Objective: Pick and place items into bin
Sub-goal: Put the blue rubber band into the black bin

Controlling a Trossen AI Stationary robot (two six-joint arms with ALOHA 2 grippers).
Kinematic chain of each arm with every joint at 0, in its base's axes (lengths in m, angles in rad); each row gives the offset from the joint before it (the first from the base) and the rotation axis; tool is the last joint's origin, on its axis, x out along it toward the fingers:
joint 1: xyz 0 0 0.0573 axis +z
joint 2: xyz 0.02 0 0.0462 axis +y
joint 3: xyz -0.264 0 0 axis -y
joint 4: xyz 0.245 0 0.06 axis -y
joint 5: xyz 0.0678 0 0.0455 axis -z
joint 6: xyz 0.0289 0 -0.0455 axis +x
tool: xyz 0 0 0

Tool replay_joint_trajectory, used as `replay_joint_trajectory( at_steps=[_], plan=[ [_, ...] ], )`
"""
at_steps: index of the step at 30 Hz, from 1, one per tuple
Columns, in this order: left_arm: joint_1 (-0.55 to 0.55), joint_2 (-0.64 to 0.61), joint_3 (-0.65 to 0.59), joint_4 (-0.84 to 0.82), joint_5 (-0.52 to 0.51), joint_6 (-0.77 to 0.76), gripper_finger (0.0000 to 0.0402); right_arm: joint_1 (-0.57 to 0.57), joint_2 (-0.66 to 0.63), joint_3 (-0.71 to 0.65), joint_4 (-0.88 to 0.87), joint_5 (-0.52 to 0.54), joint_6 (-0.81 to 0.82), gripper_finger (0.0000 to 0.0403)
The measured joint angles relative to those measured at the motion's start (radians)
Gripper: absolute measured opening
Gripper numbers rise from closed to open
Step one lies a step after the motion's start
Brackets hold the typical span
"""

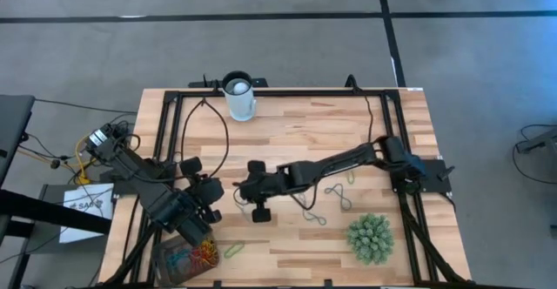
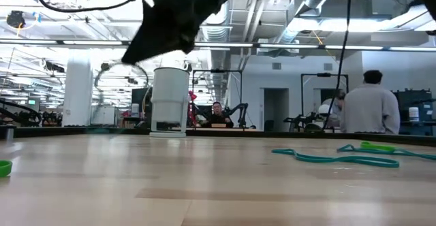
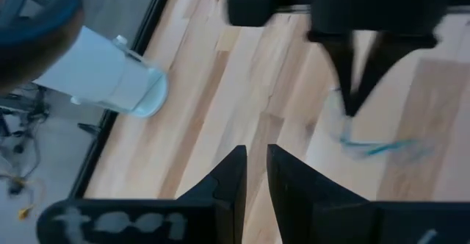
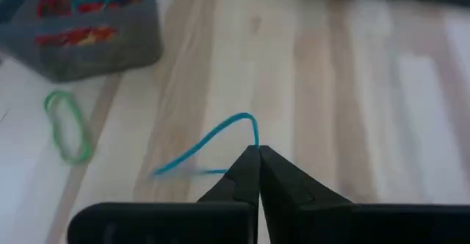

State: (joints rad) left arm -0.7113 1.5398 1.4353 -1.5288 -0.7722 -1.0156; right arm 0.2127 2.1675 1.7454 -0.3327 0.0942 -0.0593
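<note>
Because its destination is the bin (image 4: 88,31) — near the table's front-left corner — the right gripper (image 4: 257,150) grips a blue band (image 4: 213,142) mid-table, lifted clear; the left gripper (image 3: 253,159), nearly closed, holds nothing.

The table (image 1: 296,141) is pale wood with darker plank stripes. The bin (image 4: 81,31) is brownish-grey and holds red, orange and blue bands. A green band (image 4: 66,126) lies beside it. A blue band (image 4: 213,145) hangs from the dark right gripper (image 4: 258,156). The cup (image 1: 239,97) is white and the plant ball (image 1: 370,238) is green.
</note>
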Motion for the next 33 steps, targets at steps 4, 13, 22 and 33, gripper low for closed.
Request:
replay_joint_trajectory(
  at_steps=[4,13,22,33],
  plan=[
    [0.003,0.000,0.000,0.097,-0.039,0.060,0.0045,0.003,-0.049,0.000,0.032,0.009,-0.038,0.0001],
    [0.032,0.000,0.000,0.269,-0.008,0.240,0.0064,0.003,-0.051,0.002,0.052,0.011,-0.047,0.0000],
    [0.045,0.000,-0.126,0.350,0.072,0.242,0.0129,0.001,-0.051,0.002,0.049,0.012,-0.055,0.0000],
    [0.050,0.000,-0.272,0.464,0.025,0.186,0.0147,-0.001,-0.052,0.002,0.091,0.012,-0.055,0.0000]
  ],
)
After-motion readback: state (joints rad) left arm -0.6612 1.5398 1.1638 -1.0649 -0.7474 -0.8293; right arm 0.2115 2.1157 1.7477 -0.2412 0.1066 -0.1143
